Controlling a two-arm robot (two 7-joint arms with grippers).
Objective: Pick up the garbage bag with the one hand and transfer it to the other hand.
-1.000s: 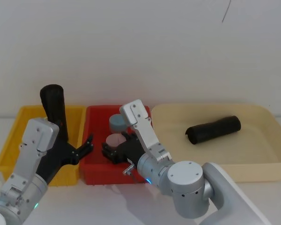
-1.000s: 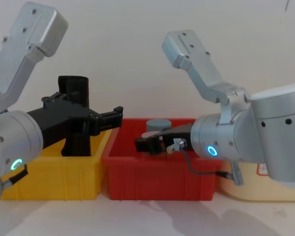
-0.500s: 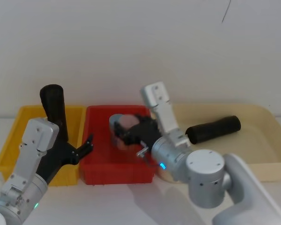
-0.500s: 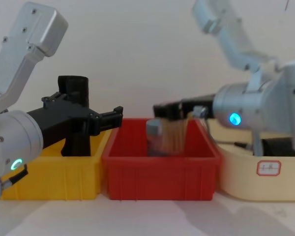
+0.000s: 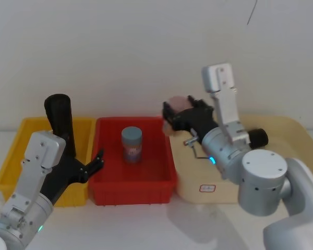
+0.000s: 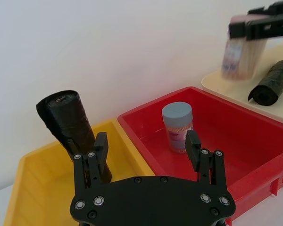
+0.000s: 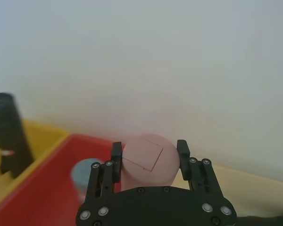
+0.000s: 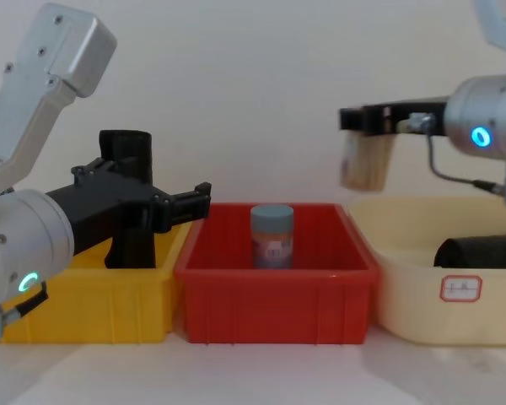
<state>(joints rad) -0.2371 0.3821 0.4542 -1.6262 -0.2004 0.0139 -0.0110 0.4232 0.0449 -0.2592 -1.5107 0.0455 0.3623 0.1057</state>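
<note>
Left gripper waiting open by the upright bag; right gripper carrying a jar.

Thick black crinkly plastic garbage bag roll (image 5: 59, 121): upright against the far wall of the yellow plastic bin (image 5: 6, 167) at left, not gripped. Green-ringed left gripper (image 6: 146, 151): fingers spread wide, empty, near side of the roll, not lined up for a grasp. Blue-ringed right gripper (image 8: 365, 119): clamped on a pale pink-lidded jar (image 8: 363, 164), held above the seam between red plastic bin (image 5: 105, 186) and cream tray (image 5: 289, 187), so not free to receive. Grey-lidded jar (image 5: 131, 144): standing in the red bin. Second black roll (image 6: 272, 83): lying in the tray.
</note>
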